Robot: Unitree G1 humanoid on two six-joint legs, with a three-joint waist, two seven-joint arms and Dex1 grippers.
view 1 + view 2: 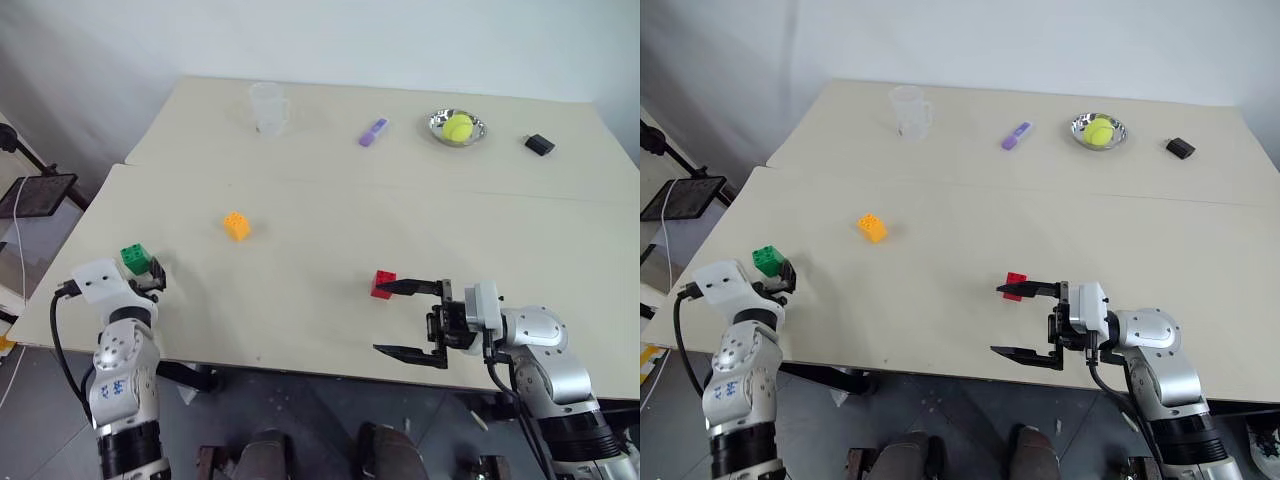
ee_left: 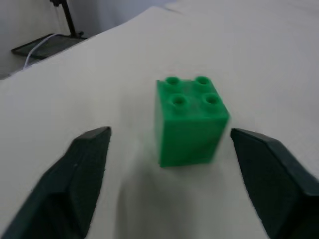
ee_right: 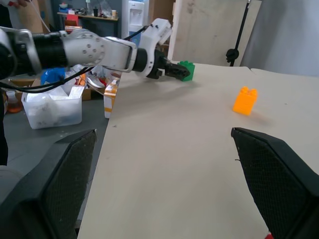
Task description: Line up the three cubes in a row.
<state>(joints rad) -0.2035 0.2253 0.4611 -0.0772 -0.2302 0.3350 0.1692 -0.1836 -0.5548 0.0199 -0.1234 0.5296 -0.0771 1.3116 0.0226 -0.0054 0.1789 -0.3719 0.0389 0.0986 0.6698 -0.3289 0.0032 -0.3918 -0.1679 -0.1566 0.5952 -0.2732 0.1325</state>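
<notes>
Fingers of the left pincer (image 2: 169,164) stand apart on either side of the green cube (image 2: 190,119), with a gap showing on each flank, so the block is bracketed but not yet grasped. It sits studs-up near the desk's (image 1: 320,210) left front corner, slightly taller than wide, its long axis vertical, one flat face turned toward the wrist camera. From the head view the left pincer (image 1: 153,275) reaches level along the desk surface to the cube's near side.

The right pincer (image 1: 410,318) is spread wide and released, holding nothing, pointing level toward the robot's left. Its upper finger tip lies just beside the red cube (image 1: 383,284); whether it touches cannot be told. The red cube rests near the front edge, right of centre.

The orange-yellow cube (image 1: 237,225) stands upright between the other two but farther back on the desk, well apart from each.

Judging by this, the step in hand is picking up the green cube; no row exists yet. The next move calls for closing squarely on the green block's flat sides, since a skewed grip could make it twist, then carrying it toward the others.

Farther back lie a clear cup (image 1: 268,107), purple piece (image 1: 373,132), bowl (image 1: 438,128) with tennis ball (image 1: 458,127), and black block (image 1: 539,144).
</notes>
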